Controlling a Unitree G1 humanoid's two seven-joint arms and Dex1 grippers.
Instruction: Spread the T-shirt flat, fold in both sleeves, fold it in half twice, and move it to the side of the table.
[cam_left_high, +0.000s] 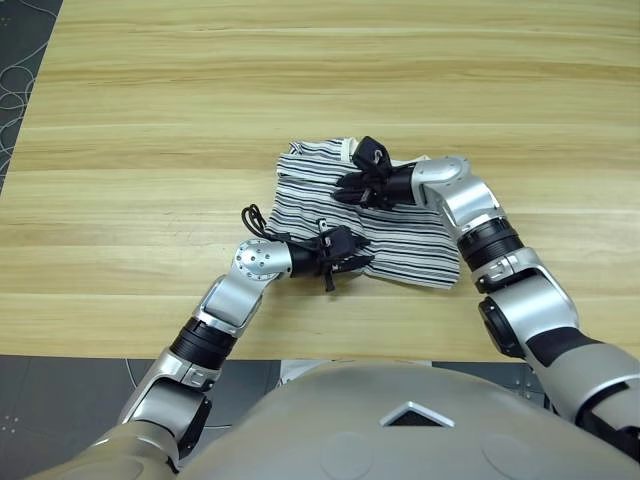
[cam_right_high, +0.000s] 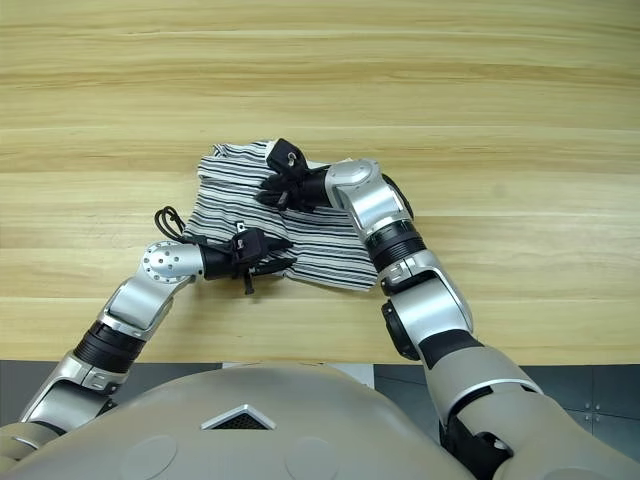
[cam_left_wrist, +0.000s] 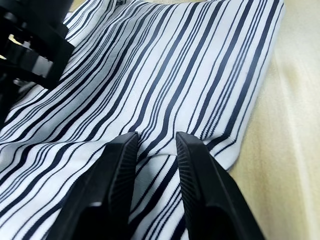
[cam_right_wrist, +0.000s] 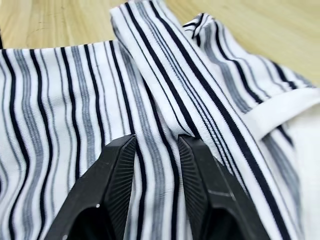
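T-shirt (cam_left_high: 410, 245) folded on table (cam_left_high: 150, 100); left pincer (cam_left_high: 358, 262), right pincer (cam_left_high: 343, 187) pinching it.

Both eye views look steeply down from the head over the table (cam_left_high: 300, 60), sharing the T-shirt (cam_left_high: 400, 235) at mid-frame. Each wrist view sits very near the cloth, facing out past its own gripper — left gripper (cam_left_wrist: 156, 137), right gripper (cam_right_wrist: 157, 139) — at lower centre.

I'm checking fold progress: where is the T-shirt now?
In the head views the T-shirt lies on the table, centred side to side and nearer the robot, left hand at its near edge, right hand farther back.
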